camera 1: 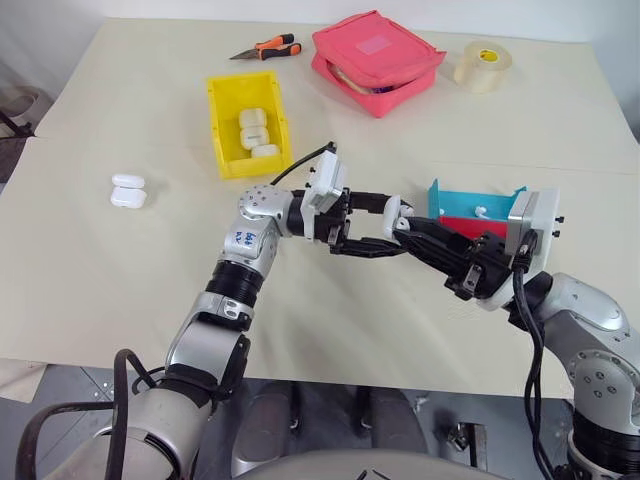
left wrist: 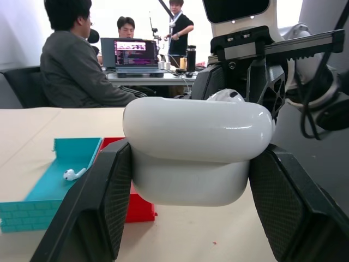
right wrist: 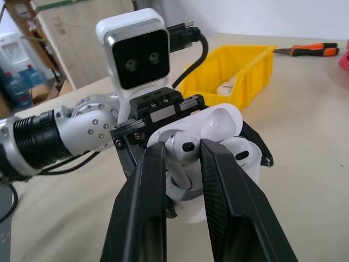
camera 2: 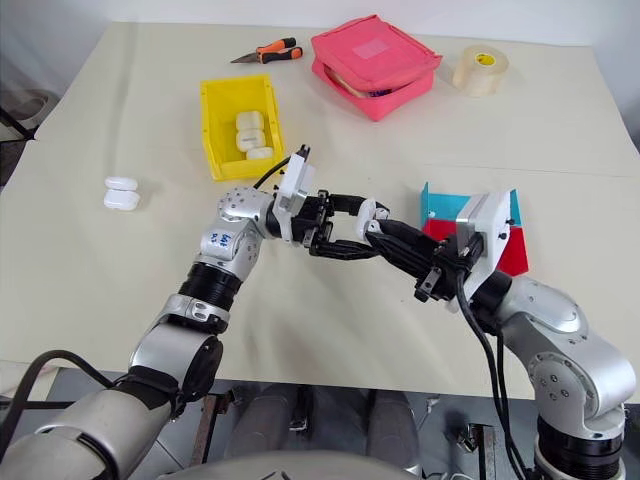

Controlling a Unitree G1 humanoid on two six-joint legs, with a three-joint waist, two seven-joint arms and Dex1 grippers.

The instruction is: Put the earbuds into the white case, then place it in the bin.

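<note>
White case [left wrist: 199,150], white earbud [right wrist: 188,148]; bin [camera 1: 222,128] bright yellow; tray [camera 1: 470,208] teal and red; pouch [camera 1: 375,55] pink; bench [camera 1: 130,270] cream.

A glossy white case [left wrist: 199,150], lid open, is held above the table's middle with two tiny white earbuds [right wrist: 188,147] at its mouth. Another earbud [left wrist: 71,174] lies apart. The yellow bin [camera 1: 222,130], toward the far edge, contains three closed cases.
</note>
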